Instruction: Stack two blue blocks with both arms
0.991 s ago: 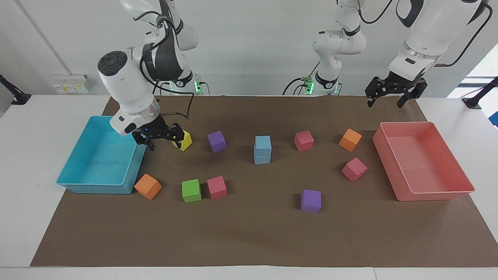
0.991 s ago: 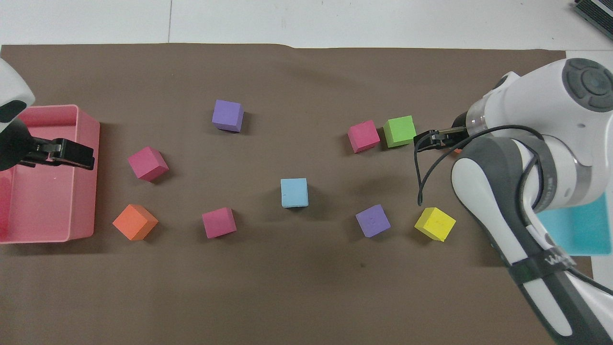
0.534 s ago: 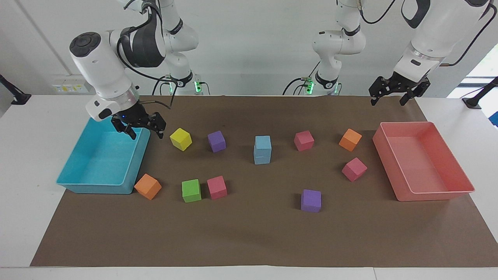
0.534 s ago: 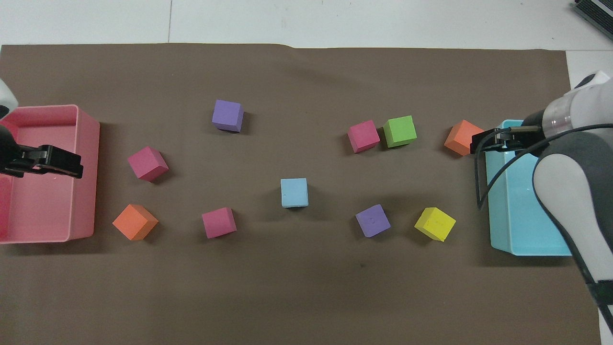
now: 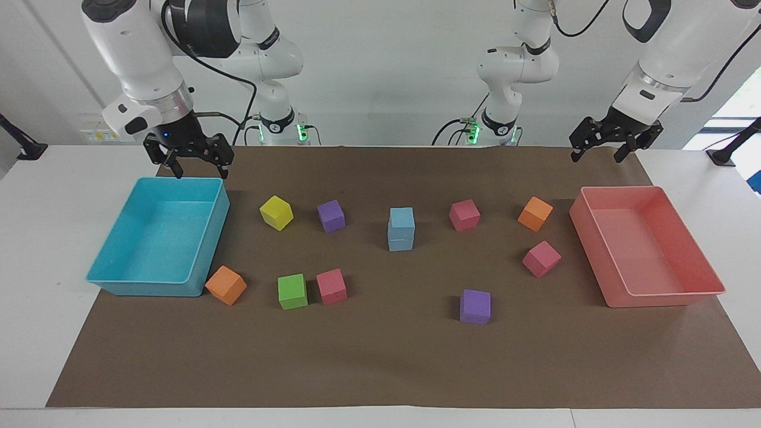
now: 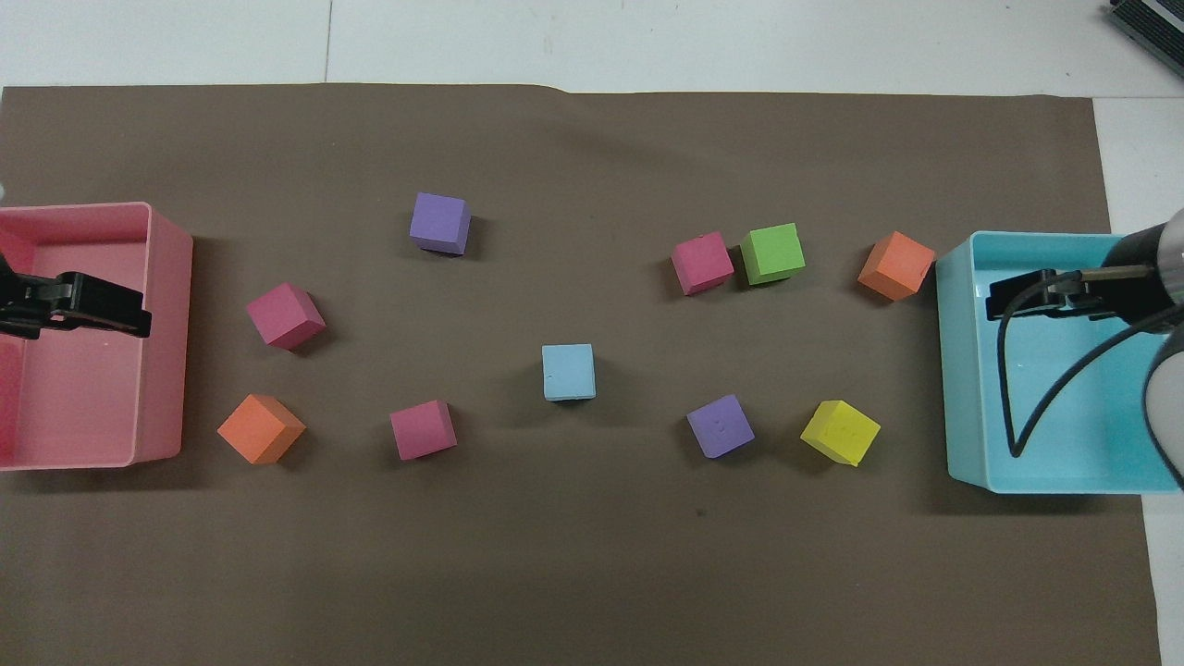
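Observation:
Two light blue blocks stand stacked in the middle of the brown mat, the upper blue block [image 5: 402,218] squarely on the lower blue block [image 5: 401,240]. In the overhead view only the upper blue block [image 6: 568,371] shows. My right gripper [image 5: 201,170] is open and empty, raised high by the turquoise tray; it also shows in the overhead view [image 6: 997,302]. My left gripper [image 5: 596,156] is open and empty, raised high by the pink tray; it also shows in the overhead view [image 6: 141,320]. Both grippers are well away from the stack.
A turquoise tray [image 5: 209,241] lies at the right arm's end and a pink tray [image 5: 601,246] at the left arm's end. Loose cubes surround the stack: yellow [image 5: 276,212], purple [image 5: 331,215], pink [image 5: 464,214], orange [image 5: 535,213], green [image 5: 292,291], another purple [image 5: 475,307].
My right gripper has risen higher and swung out toward the turquoise tray. My left gripper has drifted slightly. The blue stack has not moved.

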